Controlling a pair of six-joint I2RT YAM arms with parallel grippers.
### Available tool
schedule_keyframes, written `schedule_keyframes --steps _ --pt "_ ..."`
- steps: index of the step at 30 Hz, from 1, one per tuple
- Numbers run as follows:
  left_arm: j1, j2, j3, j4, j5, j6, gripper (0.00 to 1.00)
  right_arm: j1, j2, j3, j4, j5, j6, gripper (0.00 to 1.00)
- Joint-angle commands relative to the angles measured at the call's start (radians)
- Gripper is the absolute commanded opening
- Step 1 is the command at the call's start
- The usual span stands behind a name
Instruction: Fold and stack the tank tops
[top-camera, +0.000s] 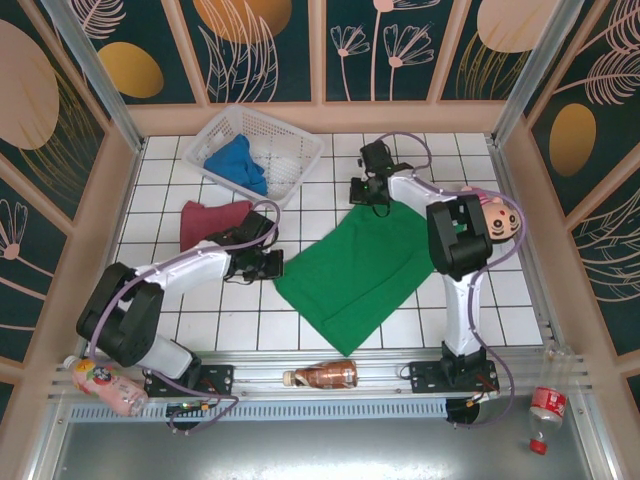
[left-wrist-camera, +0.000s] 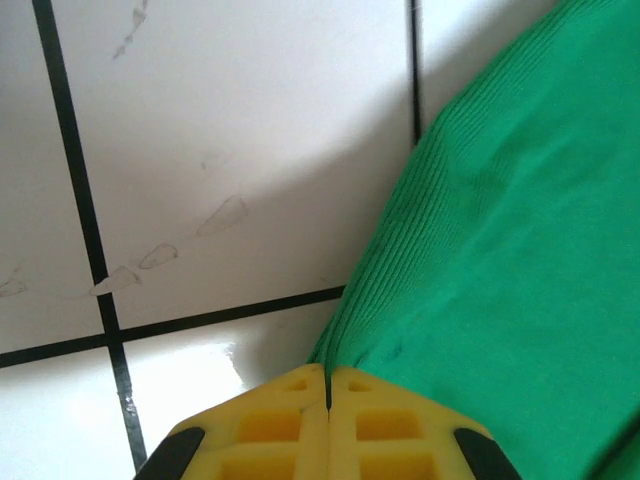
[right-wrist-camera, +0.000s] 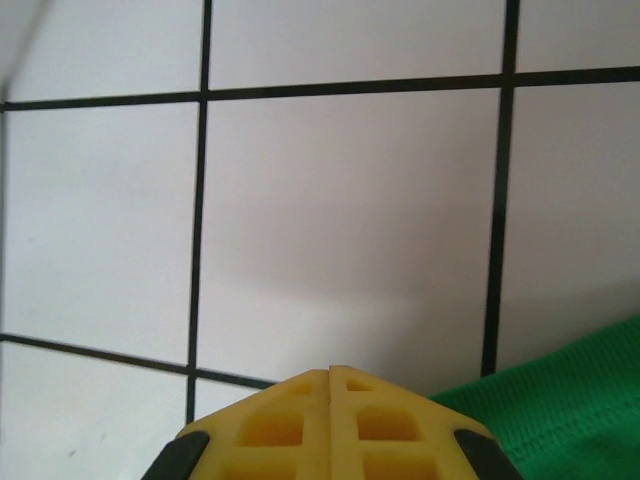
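The green tank top (top-camera: 352, 268) lies spread flat across the white tiles in the middle. My left gripper (top-camera: 272, 266) sits at its left corner. In the left wrist view the yellow fingers (left-wrist-camera: 270, 420) are shut, with the ribbed green edge (left-wrist-camera: 500, 250) pinched in the seam of the left gripper (left-wrist-camera: 328, 371). My right gripper (top-camera: 372, 197) is at the cloth's far corner, shut (right-wrist-camera: 330, 371), and the green hem (right-wrist-camera: 570, 410) runs under its right finger. The maroon tank top (top-camera: 208, 222) lies folded to the left. The blue tank top (top-camera: 238, 163) lies in the basket.
A white lattice basket (top-camera: 296, 150) stands at the back left. A brown bottle (top-camera: 325, 375) lies on the front rail, a pink bottle (top-camera: 105, 388) at the front left and a clear bottle (top-camera: 545, 405) at the front right. Panel walls close in the table.
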Motion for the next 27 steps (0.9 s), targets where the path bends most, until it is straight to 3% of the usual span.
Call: schedule_keyframes --steps 1,14,27 --pt "-0.03 -0.054 0.032 -0.041 0.027 -0.001 0.0 -0.014 -0.096 -0.084 0.15 -0.069 0.042 0.0" --pt "-0.196 -0.095 0.002 -0.067 0.026 -0.085 0.0 -0.09 -0.278 -0.368 0.251 -0.118 0.045 0.0" --pt "-0.332 -0.056 -0.078 0.01 0.065 -0.177 0.0 -0.139 -0.33 -0.526 0.296 -0.135 0.063 0.0"
